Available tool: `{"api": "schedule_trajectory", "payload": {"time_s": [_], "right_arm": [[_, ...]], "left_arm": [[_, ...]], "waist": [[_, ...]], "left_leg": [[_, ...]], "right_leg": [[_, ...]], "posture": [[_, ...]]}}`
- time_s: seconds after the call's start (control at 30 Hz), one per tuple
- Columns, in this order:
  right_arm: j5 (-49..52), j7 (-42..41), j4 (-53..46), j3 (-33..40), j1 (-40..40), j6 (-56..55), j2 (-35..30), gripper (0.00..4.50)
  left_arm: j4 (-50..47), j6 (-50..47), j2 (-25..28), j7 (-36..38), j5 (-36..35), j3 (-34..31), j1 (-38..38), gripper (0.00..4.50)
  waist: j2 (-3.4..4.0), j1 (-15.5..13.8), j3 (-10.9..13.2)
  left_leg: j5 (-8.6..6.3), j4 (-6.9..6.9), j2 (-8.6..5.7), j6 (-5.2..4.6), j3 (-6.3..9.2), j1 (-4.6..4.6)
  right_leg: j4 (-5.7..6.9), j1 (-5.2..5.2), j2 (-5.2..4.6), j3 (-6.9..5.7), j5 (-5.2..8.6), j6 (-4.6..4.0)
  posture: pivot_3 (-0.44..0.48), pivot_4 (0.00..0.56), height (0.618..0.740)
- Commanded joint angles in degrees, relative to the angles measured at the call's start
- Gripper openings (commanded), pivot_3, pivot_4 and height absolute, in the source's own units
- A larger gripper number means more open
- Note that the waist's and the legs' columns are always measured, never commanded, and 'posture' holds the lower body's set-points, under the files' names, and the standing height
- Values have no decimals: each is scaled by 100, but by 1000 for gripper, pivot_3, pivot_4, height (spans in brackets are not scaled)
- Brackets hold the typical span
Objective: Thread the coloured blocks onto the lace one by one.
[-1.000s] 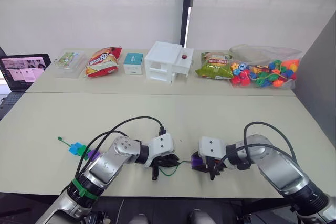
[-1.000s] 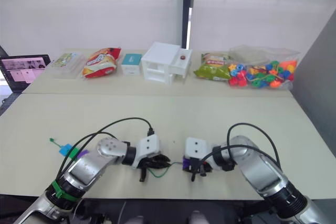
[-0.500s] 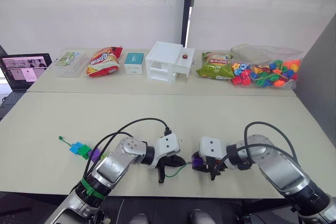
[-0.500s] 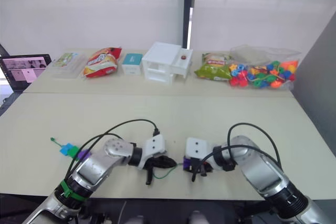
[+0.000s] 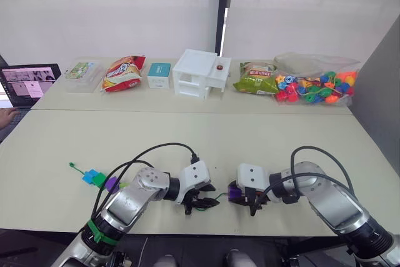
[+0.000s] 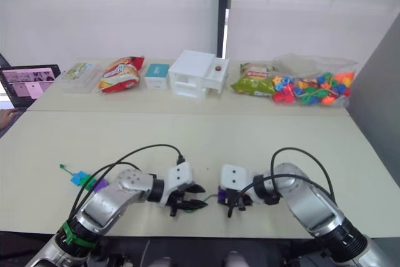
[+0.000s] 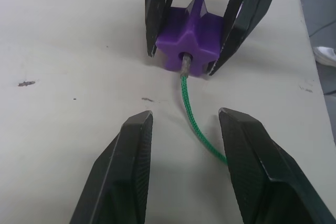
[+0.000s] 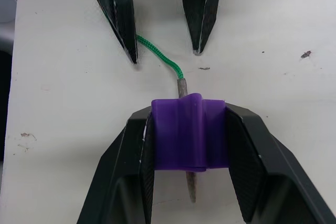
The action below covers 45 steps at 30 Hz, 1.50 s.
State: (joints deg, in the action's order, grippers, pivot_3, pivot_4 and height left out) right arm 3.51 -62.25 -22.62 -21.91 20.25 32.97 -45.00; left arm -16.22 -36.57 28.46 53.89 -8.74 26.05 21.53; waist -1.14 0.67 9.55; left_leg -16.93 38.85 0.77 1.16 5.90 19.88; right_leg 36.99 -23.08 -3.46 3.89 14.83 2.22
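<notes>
Beige table [image 5: 262, 136] under our arms, white wall behind. Our right gripper [image 8: 186, 145] pinches the purple block [image 8: 189, 132]; the lace [image 7: 191, 111] runs through it, tip toward us. Our left gripper [image 7: 184, 156] is spread, straddling the lace.

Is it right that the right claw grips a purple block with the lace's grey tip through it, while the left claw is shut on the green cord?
Not quite. The right claw does grip the purple block with the lace tip through it, but the left wrist view shows the left claw open, astride the cord.
</notes>
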Motion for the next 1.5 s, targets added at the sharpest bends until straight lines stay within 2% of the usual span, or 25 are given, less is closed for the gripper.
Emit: {"api": "schedule_trajectory", "payload": {"time_s": [0.03, 0.13, 0.37, 0.63, 0.83, 1.07, 1.2, 1.3, 1.5], "right_arm": [[-50, -16, 65, -84, -64, 131, -87, 1377], [-30, -68, 40, -51, -46, 140, -140, 1377], [-43, -120, 113, -25, 12, 110, -171, 1377], [-67, -88, 153, -20, -6, 107, -146, 1377], [-59, -43, 115, -3, -30, 165, -136, 1377], [-37, 12, 13, 36, -126, 245, -159, 1377], [-37, 34, -18, 38, -137, 295, -155, 1377], [-24, 52, -31, 49, -141, 328, -148, 1377], [100, 83, -92, 180, -148, 349, -115, 1377]], "left_arm": [[147, 198, -54, -379, 459, 335, -134, 2107], [111, 199, 1, -483, 648, 558, -337, 2107], [89, 122, -34, -477, 550, 587, -420, 45], [85, 396, -293, -182, 81, 245, -132, 45], [283, 460, -316, 89, 144, 412, 138, 45], [779, 739, -784, -24, 314, 533, 546, 45], [785, 771, -811, 5, 345, 516, 565, 45], [629, 642, -734, 92, 166, 335, 484, 807], [369, 459, -510, 311, -111, 90, 474, 2770]], "waist": [[0, -2, 0], [0, -2, -2], [1, -12, -5], [1, -17, -5], [1, -11, -5], [0, -41, -5], [0, -45, -5], [0, -40, -5], [0, -19, -4]], "left_leg": [[0, 0, 0, 0, 0, -2], [0, 0, 0, 0, 0, -3], [0, -2, 0, 0, 0, -4], [-1, -2, 0, -1, 0, -1], [0, -2, 0, 0, 0, 1], [0, 0, -3, 0, 0, 3], [0, 2, -3, 0, 0, 4], [0, 2, -3, 0, 1, 4], [0, 1, -3, 0, 1, 7]], "right_leg": [[0, 2, 0, 0, 0, 0], [-1, 4, 0, 0, 0, 0], [-3, 5, 0, 0, 1, 1], [-9, 5, -1, 0, 1, 1], [-9, 3, -1, -1, 1, 1], [-10, 5, -2, 0, 0, 2], [-13, 6, -3, 0, -2, 6], [-12, 5, -3, 0, -2, 6], [-11, 0, -2, 0, -2, 6]], "posture": [[0, 150, 740], [0, 150, 740], [0, 150, 740], [0, 150, 740], [0, 150, 740], [0, 150, 740], [0, 150, 740], [0, 150, 740], [0, 150, 740]]}}
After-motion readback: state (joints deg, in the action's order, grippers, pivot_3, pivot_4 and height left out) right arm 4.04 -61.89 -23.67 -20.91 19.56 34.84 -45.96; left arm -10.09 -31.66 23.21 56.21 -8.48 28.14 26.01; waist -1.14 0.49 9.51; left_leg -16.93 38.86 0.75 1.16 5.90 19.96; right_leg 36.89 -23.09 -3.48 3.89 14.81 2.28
